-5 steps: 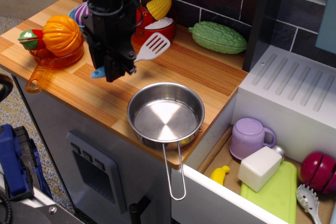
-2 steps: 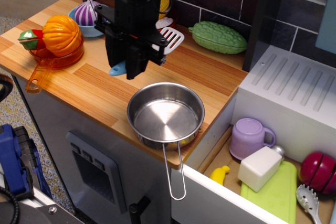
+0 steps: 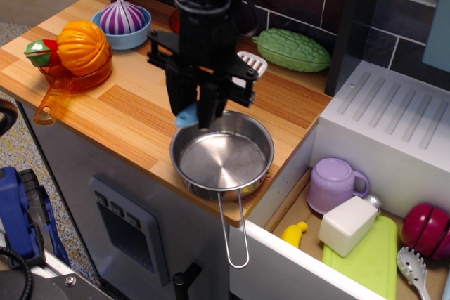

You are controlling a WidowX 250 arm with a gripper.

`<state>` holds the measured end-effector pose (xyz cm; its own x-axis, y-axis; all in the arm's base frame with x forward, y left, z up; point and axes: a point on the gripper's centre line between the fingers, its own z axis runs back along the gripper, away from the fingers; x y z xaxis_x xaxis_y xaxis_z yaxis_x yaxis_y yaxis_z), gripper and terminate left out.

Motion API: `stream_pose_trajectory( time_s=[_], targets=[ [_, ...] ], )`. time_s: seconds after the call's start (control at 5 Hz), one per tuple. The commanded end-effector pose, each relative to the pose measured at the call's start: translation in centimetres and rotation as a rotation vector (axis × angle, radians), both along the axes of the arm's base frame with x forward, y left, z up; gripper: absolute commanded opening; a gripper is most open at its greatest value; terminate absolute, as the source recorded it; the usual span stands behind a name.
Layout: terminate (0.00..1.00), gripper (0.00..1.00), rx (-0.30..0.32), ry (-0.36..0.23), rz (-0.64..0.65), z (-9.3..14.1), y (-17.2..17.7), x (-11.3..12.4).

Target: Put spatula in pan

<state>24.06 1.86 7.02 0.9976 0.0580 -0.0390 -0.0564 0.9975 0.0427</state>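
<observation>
The black robot gripper (image 3: pixel 200 112) hung over the wooden counter (image 3: pixel 133 114), its fingers clenched on the small toy spatula with a light blue handle and white slotted head (image 3: pixel 252 62). The spatula was held in the air: the blue handle end showed below the fingers, just above the far-left rim of the round shiny stainless-steel pan with a long wire-loop handle (image 3: pixel 222 155), while the white head stuck out to the right of the arm, above the counter and near the bumpy green toy gourd (image 3: pixel 292 49). The spatula was not in the pan and I could not tell whether its handle tip touched the rim.

The pan sat at the front edge of the counter, its wire handle reaching out past the edge toward the camera. At the far left, an orange transparent plastic pan (image 3: pixel 70 75) held an orange toy pumpkin (image 3: pixel 83 46) and a red-and-green toy piece (image 3: pixel 39 51). Behind it stood a light blue bowl (image 3: pixel 112 35) holding a purple-and-white striped toy onion (image 3: pixel 123 16).

To the lower right, an open drawer held a lilac plastic mug (image 3: pixel 335 182), a white block-shaped container (image 3: pixel 348 224), a lime green cutting board (image 3: pixel 373 261), a small yellow toy (image 3: pixel 294 233), a dark red round toy (image 3: pixel 425 229) and a grey-white pronged pasta spoon (image 3: pixel 413 269).
</observation>
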Motion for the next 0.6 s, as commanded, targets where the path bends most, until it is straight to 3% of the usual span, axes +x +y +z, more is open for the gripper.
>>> stream_pose_trajectory(
  time_s=[0.0,0.2,0.4],
  targets=[
    [0.00,0.00,-0.014,-0.051,0.050,0.3,-1.2,-0.5],
    [0.00,1.00,-0.035,-0.050,0.081,-0.8,-1.2,-1.5],
    [1.00,1.00,-0.064,-0.079,0.076,-1.2,-1.0,-1.6]
  ],
)
